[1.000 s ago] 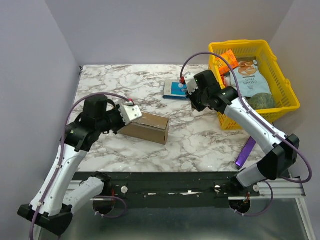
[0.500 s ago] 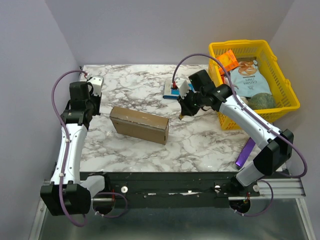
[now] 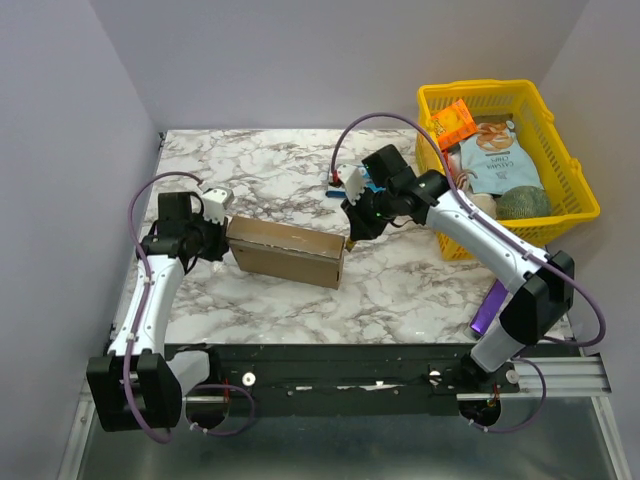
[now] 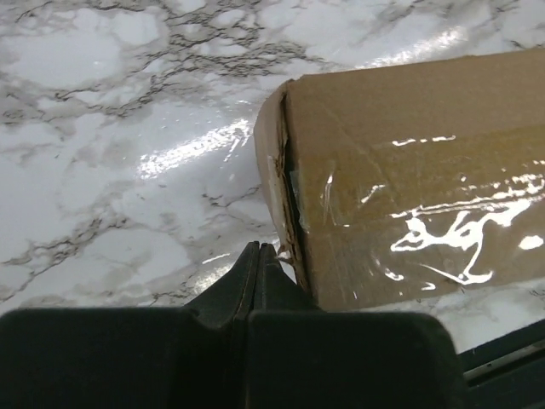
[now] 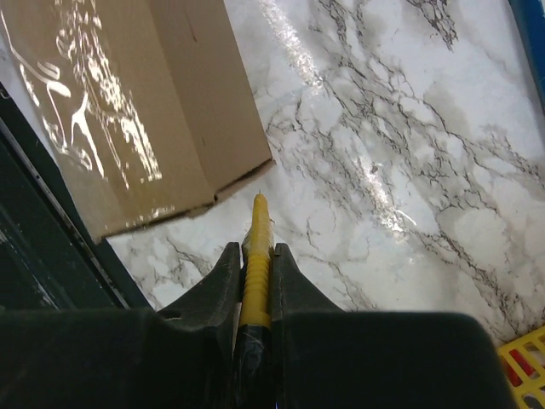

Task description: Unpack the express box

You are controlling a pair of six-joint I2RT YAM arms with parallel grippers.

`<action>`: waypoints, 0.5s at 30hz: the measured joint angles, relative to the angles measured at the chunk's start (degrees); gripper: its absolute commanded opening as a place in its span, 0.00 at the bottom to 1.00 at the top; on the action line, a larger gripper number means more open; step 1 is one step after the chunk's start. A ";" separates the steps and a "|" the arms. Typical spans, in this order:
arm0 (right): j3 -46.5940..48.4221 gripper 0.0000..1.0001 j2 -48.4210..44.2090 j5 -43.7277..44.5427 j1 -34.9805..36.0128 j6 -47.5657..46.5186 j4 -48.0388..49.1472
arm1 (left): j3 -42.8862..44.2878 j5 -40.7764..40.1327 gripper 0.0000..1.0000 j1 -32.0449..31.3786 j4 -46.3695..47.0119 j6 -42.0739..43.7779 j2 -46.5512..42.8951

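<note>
Right gripper (image 5: 253, 258): clamped on a yellow cutter (image 5: 257, 223), whose pointed end sticks out past my fingers toward the box
Left gripper (image 4: 259, 252): fully closed on nothing, tips just beside the left end of the box; I cannot tell whether they touch it
Express box (image 3: 285, 252): lying flat at the middle-left of the table between my two arms, lid down, clear tape shining across its top face
Cutter tip: right at the flap corner on the box's right end; contact is too close to call
Step in hand: I judge it to be starting the slit in the tape at that right end
Doing it well: I'd keep the blade shallow so it parts only the tape and spares the contents, and follow the seam rather than cross the cardboard. I'd also brace the left end with the closed fingers so the box can't slide, and go slowly
Room: plain pale walls on the left, far and right sides
Table (image 3: 280, 170): white marble with grey veins, glossy, likely slick under cardboard
Basket (image 3: 480, 87): yellow, far right, holding snack packets, well apart from the box
Purple strip (image 3: 492, 305): near right, beside my right arm
</note>
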 measured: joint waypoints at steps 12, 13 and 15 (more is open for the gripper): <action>12.41 0.00 11.39 1.27 0.11 5.16 0.20 | -1.29 11.69 0.00 -1.79 -3.52 7.48 -6.93; 12.87 0.00 11.78 1.73 0.11 5.25 0.24 | -1.29 12.50 0.00 -1.88 -4.55 8.50 -6.86; 13.16 0.00 12.26 2.95 0.11 5.31 0.28 | -1.20 13.94 0.00 -2.03 -7.06 10.62 -6.82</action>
